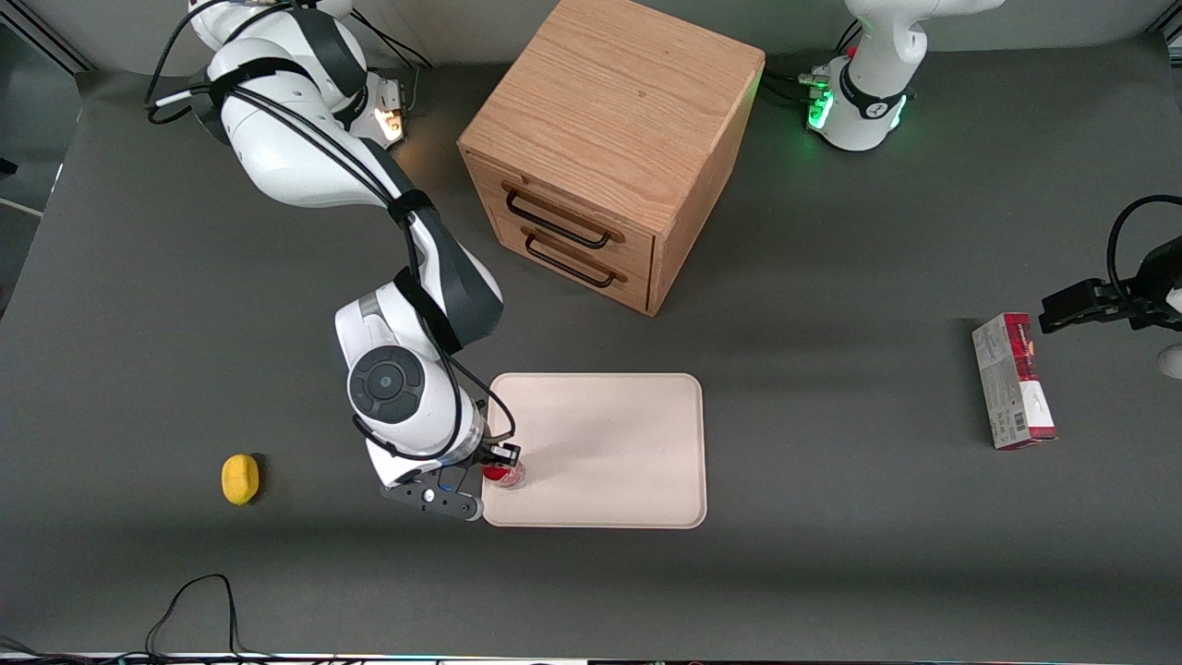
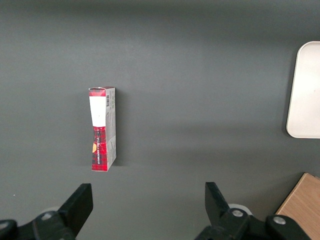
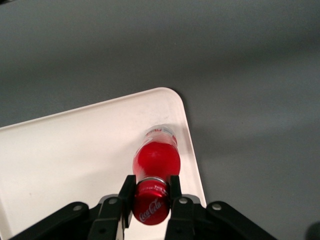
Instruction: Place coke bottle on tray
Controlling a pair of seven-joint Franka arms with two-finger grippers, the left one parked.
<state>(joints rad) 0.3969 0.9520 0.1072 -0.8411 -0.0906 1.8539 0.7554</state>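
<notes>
The small red coke bottle (image 3: 155, 160) stands upright with its clear base on the cream-white tray (image 3: 65, 155), close to the tray's rounded corner. My gripper (image 3: 151, 192) is above it, shut on the bottle's red cap, one black finger (image 3: 127, 192) pressed on each side. From the front, the bottle (image 1: 503, 474) shows as a red spot at the tray's (image 1: 609, 443) edge toward the working arm's end, near the corner closest to the camera, half hidden under the gripper (image 1: 499, 459).
A wooden drawer cabinet (image 1: 609, 148) stands farther from the camera than the tray. A yellow lemon (image 1: 240, 479) lies toward the working arm's end. A red-and-white carton box (image 1: 1013, 380) lies toward the parked arm's end.
</notes>
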